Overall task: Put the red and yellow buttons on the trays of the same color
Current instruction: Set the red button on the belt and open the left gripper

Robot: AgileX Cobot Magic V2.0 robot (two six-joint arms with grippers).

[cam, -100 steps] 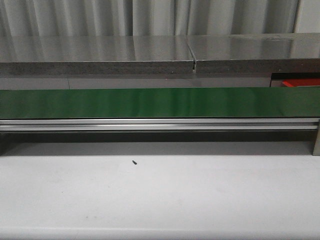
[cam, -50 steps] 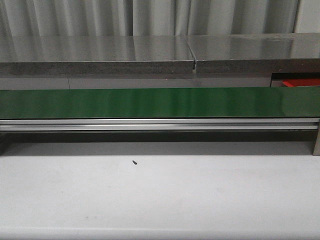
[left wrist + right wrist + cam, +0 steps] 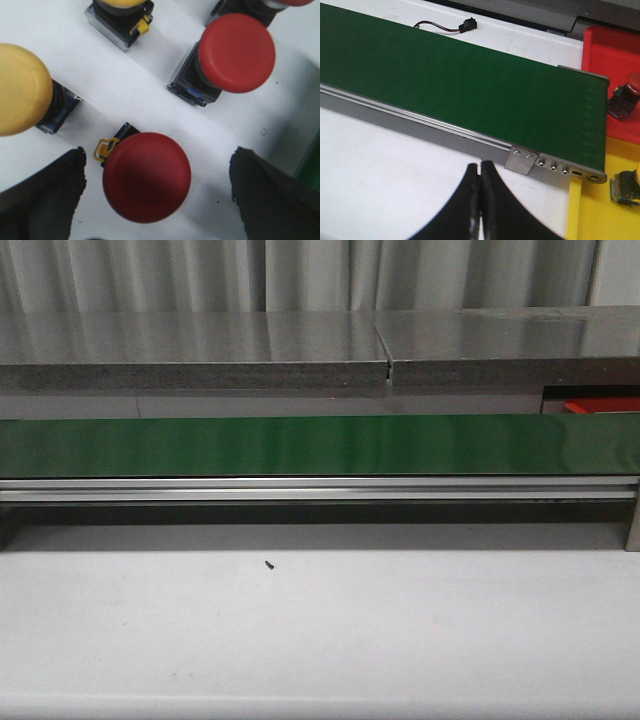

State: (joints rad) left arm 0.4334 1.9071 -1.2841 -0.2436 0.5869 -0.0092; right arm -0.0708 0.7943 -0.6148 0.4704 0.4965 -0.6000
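Yellow tray [image 3: 590, 215] cropped, button [image 3: 622, 187] perhaps yellow.

The red button [image 3: 146, 177] has a smooth, softly glossy plastic cap, and the yellow button [image 3: 20, 90] looks the same, on clear and dark plastic bodies. The green belt [image 3: 470, 87] is smooth with a faint sheen, edged by a brushed metal rail [image 3: 320, 490]. The red tray [image 3: 612, 55] and yellow tray [image 3: 592, 215] look like smooth plastic. The white table [image 3: 320, 630] is matt.
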